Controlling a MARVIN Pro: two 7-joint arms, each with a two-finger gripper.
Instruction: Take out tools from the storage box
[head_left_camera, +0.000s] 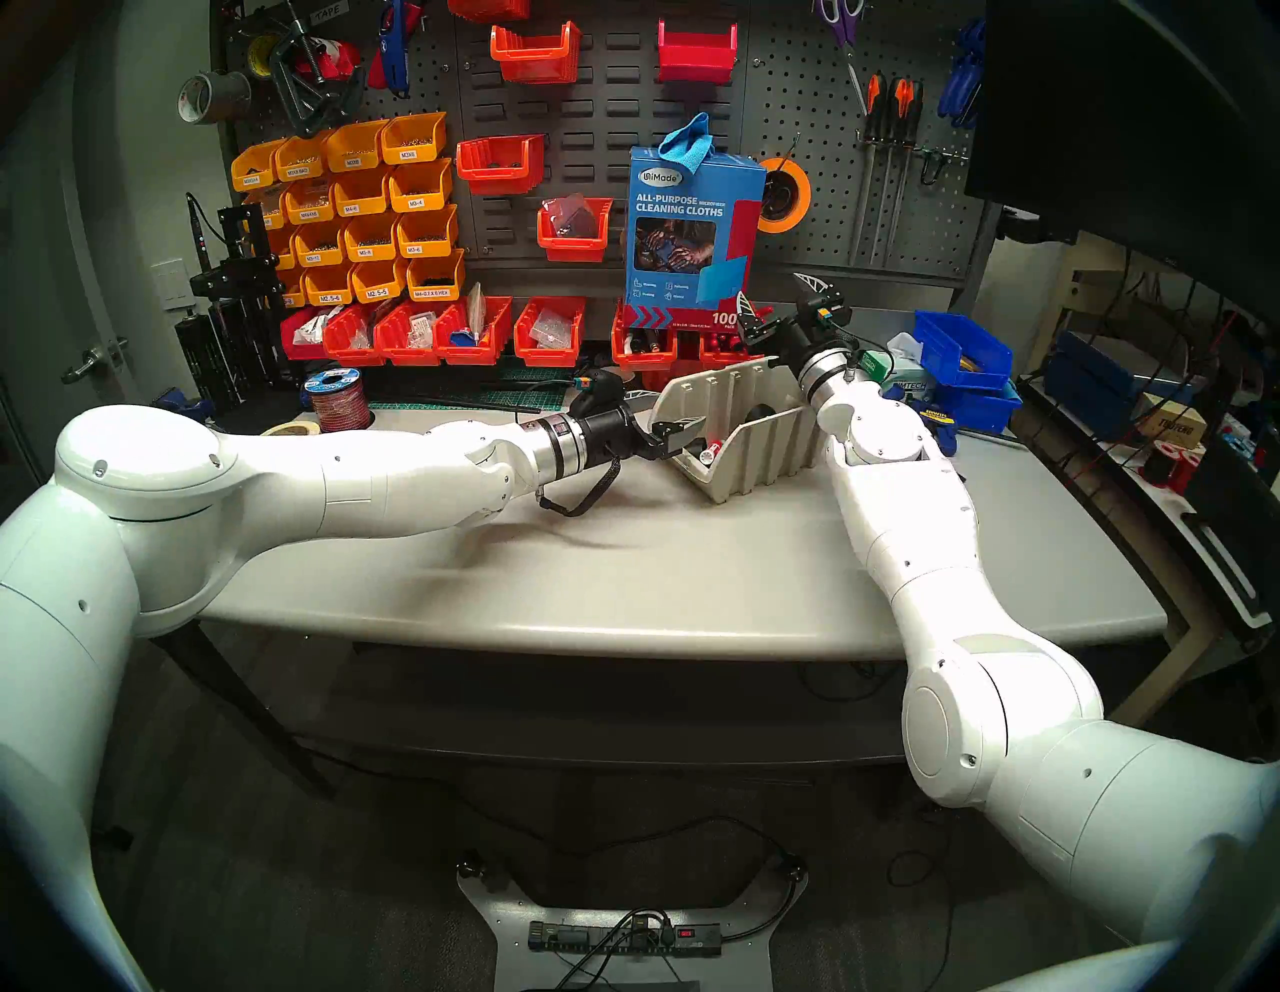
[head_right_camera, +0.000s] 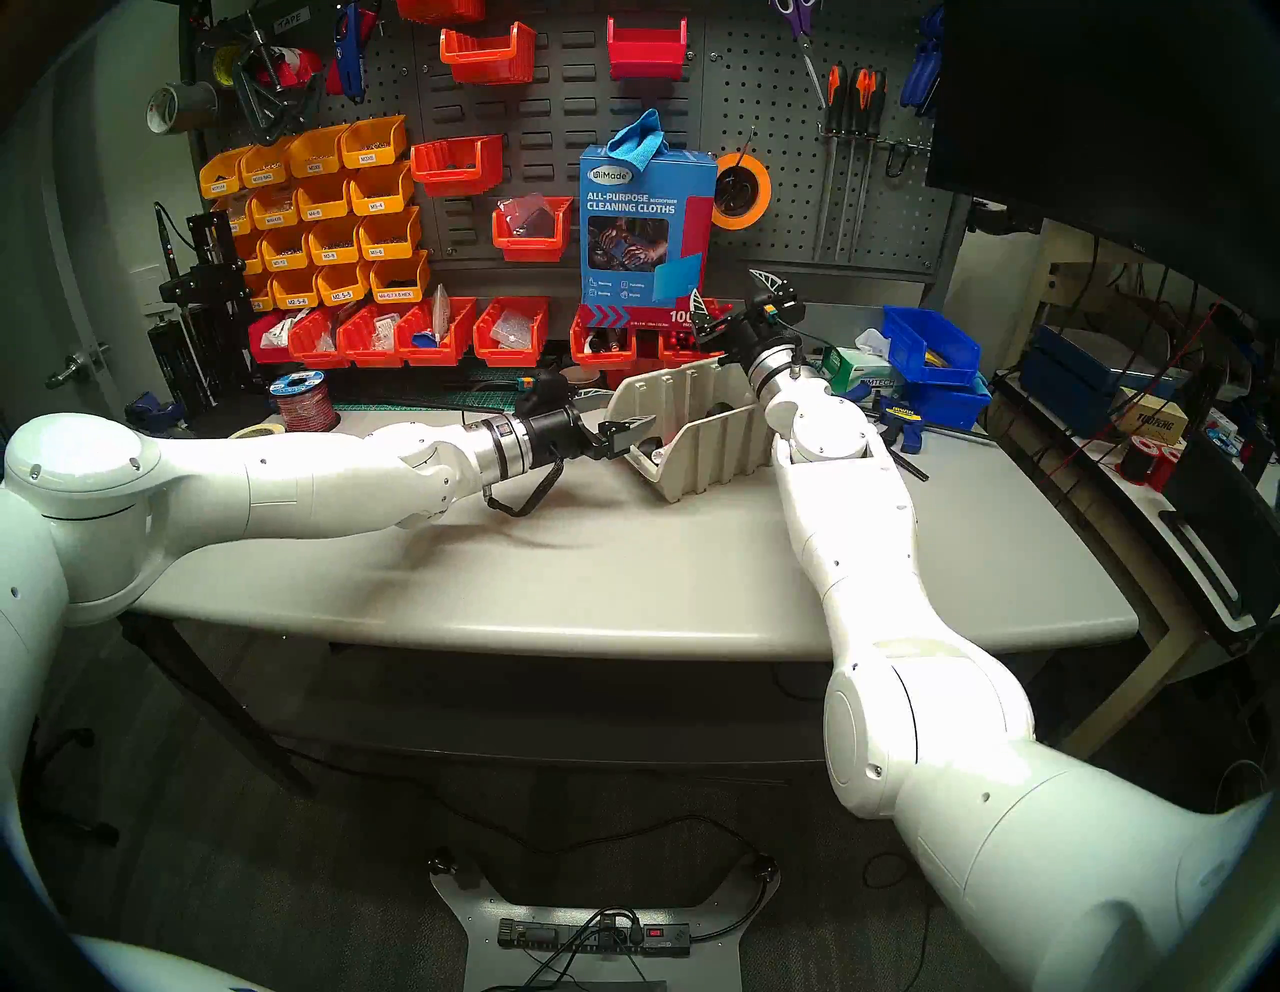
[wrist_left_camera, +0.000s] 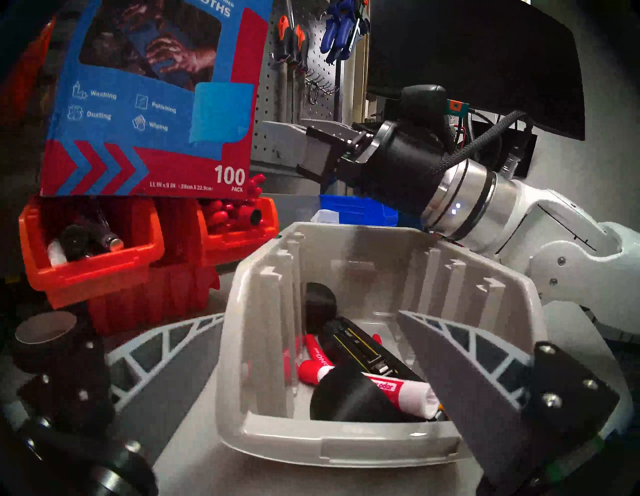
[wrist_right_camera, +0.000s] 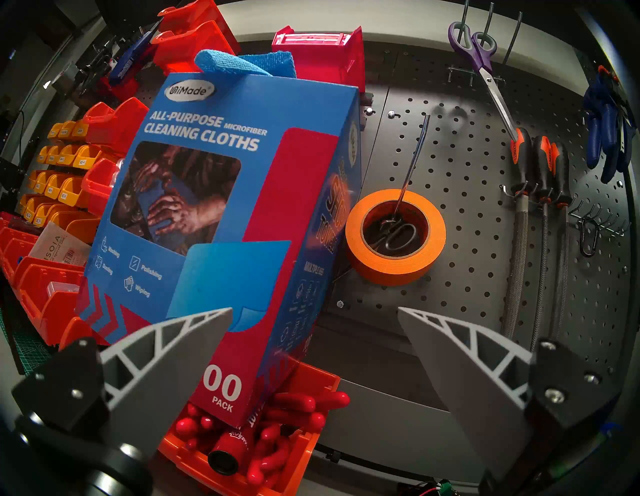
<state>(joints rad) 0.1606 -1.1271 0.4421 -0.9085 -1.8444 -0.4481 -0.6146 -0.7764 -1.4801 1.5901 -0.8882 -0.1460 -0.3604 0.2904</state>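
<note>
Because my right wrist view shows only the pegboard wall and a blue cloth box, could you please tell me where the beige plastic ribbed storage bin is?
Observer: The beige plastic ribbed storage bin stands on the grey table, just beside the right arm, below what your camera sees.
Operator: Thank you. Is anything inside it?
Observer: Yes. A red-capped white marker, a long black tool with yellow marks and two small black round cups lie in it.
Operator: And where is the left pincer, please?
Observer: It is at the bin's low front, open and holding nothing.
</note>
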